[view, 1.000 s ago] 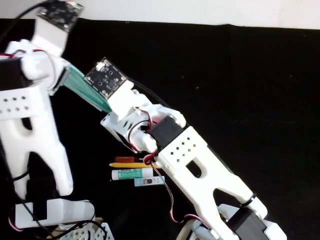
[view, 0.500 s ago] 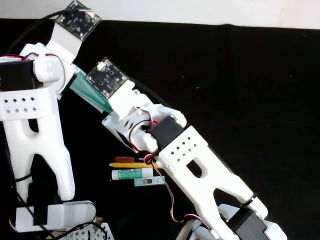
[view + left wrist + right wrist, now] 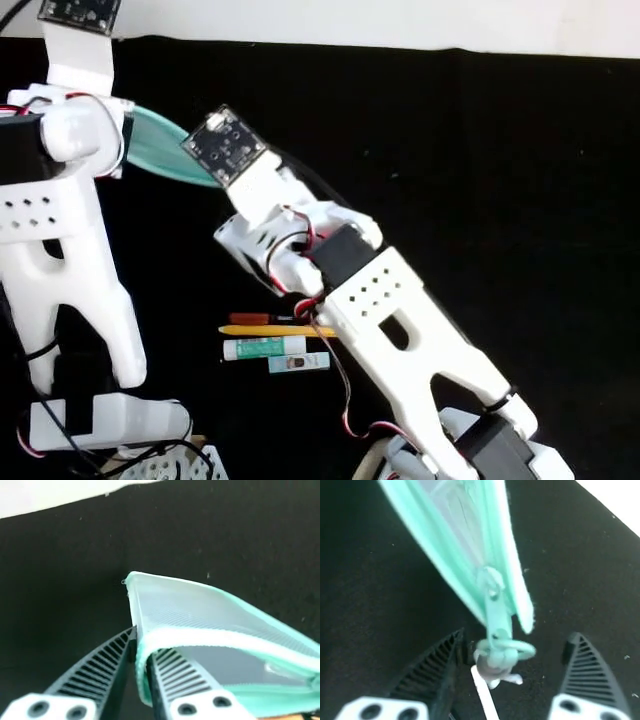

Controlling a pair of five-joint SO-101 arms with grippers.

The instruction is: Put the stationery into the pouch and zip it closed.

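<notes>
My left gripper [image 3: 140,642] is shut on the edge of a mint-green mesh pouch [image 3: 210,615], holding it above the black table. From the high view the pouch [image 3: 160,148] hangs between the two arms at the upper left. My right gripper [image 3: 516,636] is open just below the pouch's end [image 3: 455,530]. The zipper pull [image 3: 496,630] with its ring dangles between the fingers and is not clamped. On the table beside the right arm lie an orange pen [image 3: 262,319], a yellow pencil [image 3: 262,330], a glue stick [image 3: 264,347] and a small eraser [image 3: 297,362].
The black tabletop [image 3: 500,180] stretches wide to the right of the arms. A white wall edge [image 3: 400,25] runs along the back. The left arm's white base [image 3: 105,420] stands at the near left corner, close to the stationery.
The left arm has swung up and back, lifting the pouch into a flatter pose. The right wrist has followed slightly upward and to the right, staying at the pouch's zipper end.
</notes>
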